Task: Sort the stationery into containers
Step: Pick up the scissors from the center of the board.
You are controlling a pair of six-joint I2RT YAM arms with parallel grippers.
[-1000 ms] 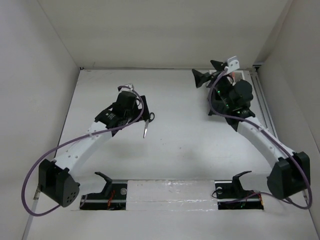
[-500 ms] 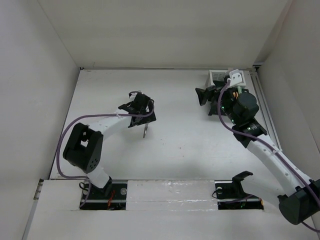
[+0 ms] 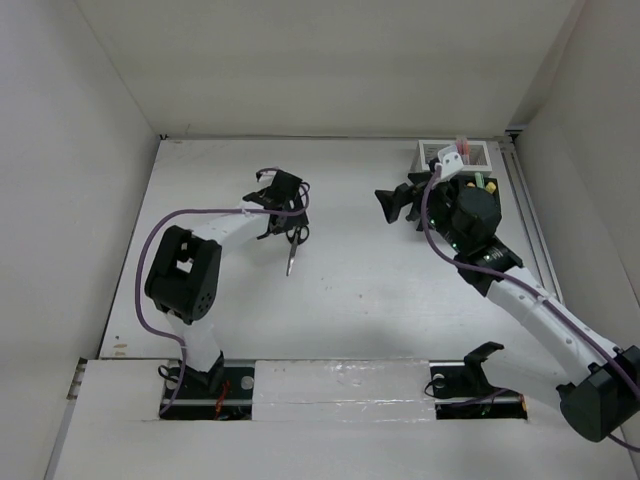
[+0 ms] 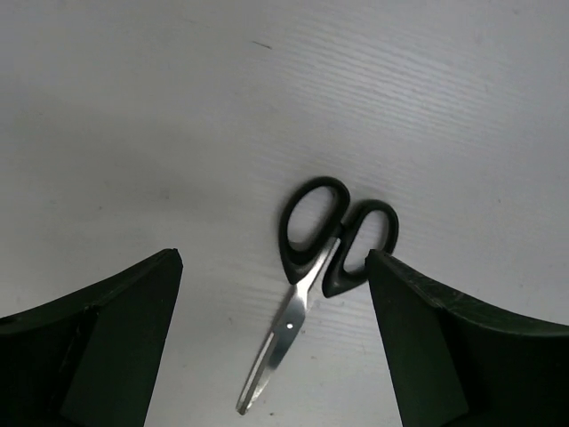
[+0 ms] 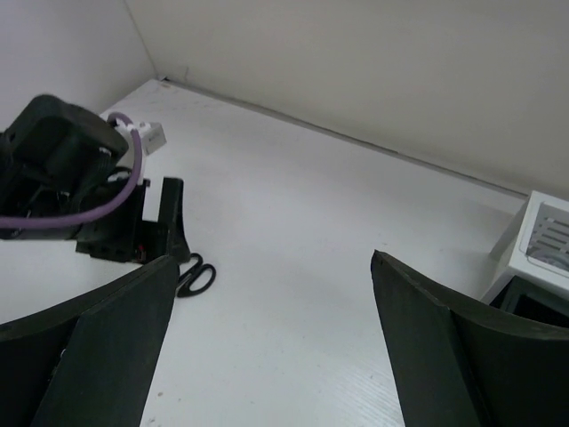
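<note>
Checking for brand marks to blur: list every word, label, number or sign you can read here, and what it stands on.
No text can be read in any view.
The scissors: no brand or marking shows on the black handles or the blades.
The white mesh box: no label visible on it; only part of it shows.

White box (image 5: 544, 233) cut off at frame edge.

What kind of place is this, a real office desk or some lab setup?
Most likely a robot test cell, not an office: a bare white table boxed in by plain white walls, a left arm and right arm bolted at its near edge, and scissors lying alone.
</note>
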